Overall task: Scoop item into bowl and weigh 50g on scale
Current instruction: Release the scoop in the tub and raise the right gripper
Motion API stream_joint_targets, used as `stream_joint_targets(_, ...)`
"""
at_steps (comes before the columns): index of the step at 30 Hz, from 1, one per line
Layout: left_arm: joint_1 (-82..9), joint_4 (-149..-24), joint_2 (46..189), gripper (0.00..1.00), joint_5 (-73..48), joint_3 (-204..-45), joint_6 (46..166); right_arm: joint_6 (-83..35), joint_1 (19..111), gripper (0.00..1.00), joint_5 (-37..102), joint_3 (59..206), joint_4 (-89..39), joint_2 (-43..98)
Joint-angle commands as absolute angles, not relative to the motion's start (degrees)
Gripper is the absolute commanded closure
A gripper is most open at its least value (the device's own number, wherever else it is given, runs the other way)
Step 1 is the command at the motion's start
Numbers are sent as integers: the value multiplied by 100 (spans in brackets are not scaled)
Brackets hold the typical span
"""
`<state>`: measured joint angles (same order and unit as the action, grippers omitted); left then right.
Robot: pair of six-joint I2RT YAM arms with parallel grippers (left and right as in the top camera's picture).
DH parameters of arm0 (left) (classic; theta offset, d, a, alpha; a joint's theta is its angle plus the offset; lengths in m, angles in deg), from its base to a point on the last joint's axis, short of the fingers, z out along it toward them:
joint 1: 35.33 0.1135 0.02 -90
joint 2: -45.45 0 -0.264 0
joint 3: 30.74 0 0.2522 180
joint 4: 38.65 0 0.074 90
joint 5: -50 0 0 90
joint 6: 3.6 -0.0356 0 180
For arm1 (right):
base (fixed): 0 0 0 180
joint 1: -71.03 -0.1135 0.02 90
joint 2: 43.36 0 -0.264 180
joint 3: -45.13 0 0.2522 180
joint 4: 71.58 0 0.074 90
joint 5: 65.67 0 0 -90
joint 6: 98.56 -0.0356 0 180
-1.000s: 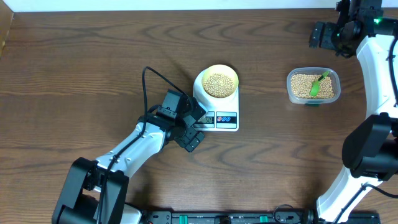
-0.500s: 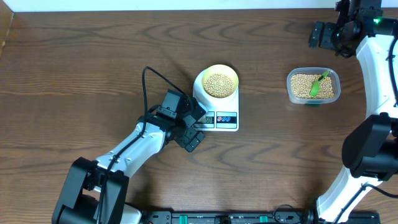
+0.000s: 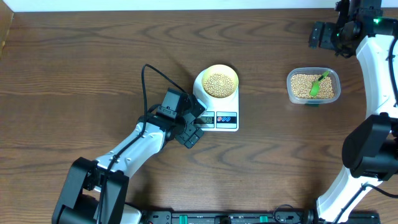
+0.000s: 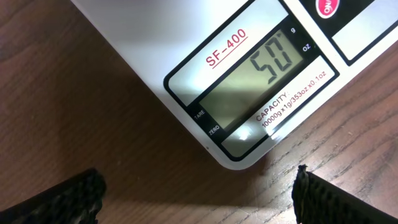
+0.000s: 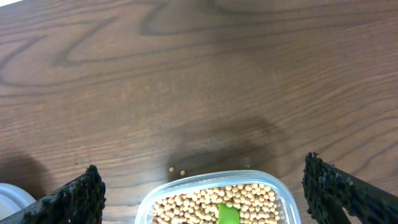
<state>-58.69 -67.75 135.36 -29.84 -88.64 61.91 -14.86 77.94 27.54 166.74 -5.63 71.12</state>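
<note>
Scale (image 3: 217,120): set flat near the middle of the table (image 3: 74,74), with its display and buttons at the near edge.
Display (image 4: 267,68): "50" is shown in the left wrist view, with "SF-400" printed above it.
Bowl (image 3: 219,66): placed on the scale's round platform.
Beans (image 3: 219,84): a heap is held in the bowl, and more are held in the clear container (image 3: 290,87), well apart to the right.
Scoop (image 3: 318,84): green, laid in the container on top of the beans.
Stray specks (image 5: 176,169): two are seen on the wood just beside the container, probably beans.
Left gripper (image 3: 198,127): held low at the scale's near left corner, fingers spread wide, nothing between them.
Right gripper (image 3: 317,35): held at the far right, beyond the container, fingers spread wide and nothing gripped.
</note>
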Motion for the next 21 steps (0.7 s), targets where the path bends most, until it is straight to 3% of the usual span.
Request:
stream_joint_targets(1, -5853, -6775, 13606, 2, -3052, -8859, 6090, -1451, 7768, 1, 2789, 16696, -577, 7066)
stream_joint_targets(21, -5849, -6659, 13606, 2, -3061, -8859, 6090, -1451, 7768, 1, 2789, 16696, -577, 7066)
